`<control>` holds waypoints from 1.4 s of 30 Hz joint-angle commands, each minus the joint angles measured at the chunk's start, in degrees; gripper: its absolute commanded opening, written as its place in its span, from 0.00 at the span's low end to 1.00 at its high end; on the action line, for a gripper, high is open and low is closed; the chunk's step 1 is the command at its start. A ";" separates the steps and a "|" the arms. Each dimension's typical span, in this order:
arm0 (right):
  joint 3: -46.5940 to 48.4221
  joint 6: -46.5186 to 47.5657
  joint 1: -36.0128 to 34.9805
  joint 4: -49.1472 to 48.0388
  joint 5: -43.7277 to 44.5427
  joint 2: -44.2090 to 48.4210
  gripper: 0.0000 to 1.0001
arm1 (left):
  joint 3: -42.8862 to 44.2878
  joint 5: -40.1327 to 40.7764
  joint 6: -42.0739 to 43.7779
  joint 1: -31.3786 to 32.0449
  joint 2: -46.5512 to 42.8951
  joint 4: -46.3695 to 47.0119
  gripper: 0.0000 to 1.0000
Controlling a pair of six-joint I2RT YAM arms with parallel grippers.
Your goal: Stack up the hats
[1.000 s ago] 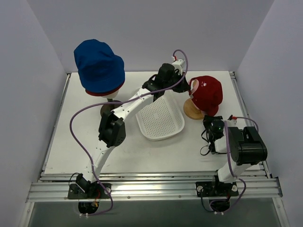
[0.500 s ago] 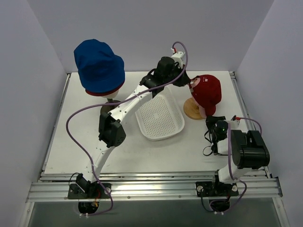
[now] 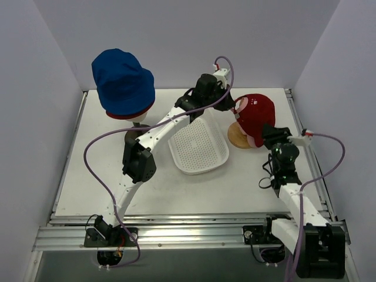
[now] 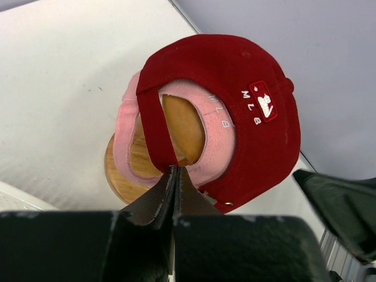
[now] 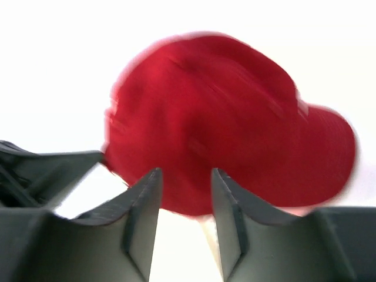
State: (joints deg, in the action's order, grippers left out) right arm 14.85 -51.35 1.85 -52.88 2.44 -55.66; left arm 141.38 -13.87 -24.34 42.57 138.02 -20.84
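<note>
At the tip of my left end effector point(image 4: 175, 171), the fingers are pressed together on the lower end of the back strap of the red peaked cap point(image 4: 235, 76); I read that as a clenched grip on the cap. Under it sits the pink peaked cap point(image 4: 223, 141), its rim showing below the red one. Through the opening at the back I see the tan head form point(image 4: 185, 126) that both caps are pulled over, standing on a round wooden base point(image 4: 120, 176).

On my right end effector point(image 5: 185, 173) the fingers stand apart with nothing between them, released. They point at the red cap, which is blurred in that view.

From overhead, the two end effectors flank the capped form at the far right of the desk point(image 3: 176, 188). A white perforated basket point(image 3: 200, 147) lies just left of the base. Far left, the blue bucket hat point(image 3: 122, 79) sits over the dark red bucket hat point(image 3: 126, 115), of which only the rim shows.
</note>
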 commanded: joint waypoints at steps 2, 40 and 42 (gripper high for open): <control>15.44 8.71 1.93 19.00 -6.20 -0.84 0.38 | -0.75 0.24 1.22 -0.12 -2.40 2.30 0.04; 45.09 22.26 6.94 36.89 -16.23 -23.09 0.27 | -3.39 0.07 1.49 0.06 -3.10 3.70 0.03; 45.35 22.26 6.94 36.97 -16.15 -23.35 0.28 | -3.31 -0.02 1.40 0.06 -3.02 3.79 0.03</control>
State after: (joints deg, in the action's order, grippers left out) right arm 57.93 -30.06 8.60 -15.49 -12.67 -78.30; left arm 137.93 -13.89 -23.31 42.57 138.02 -19.84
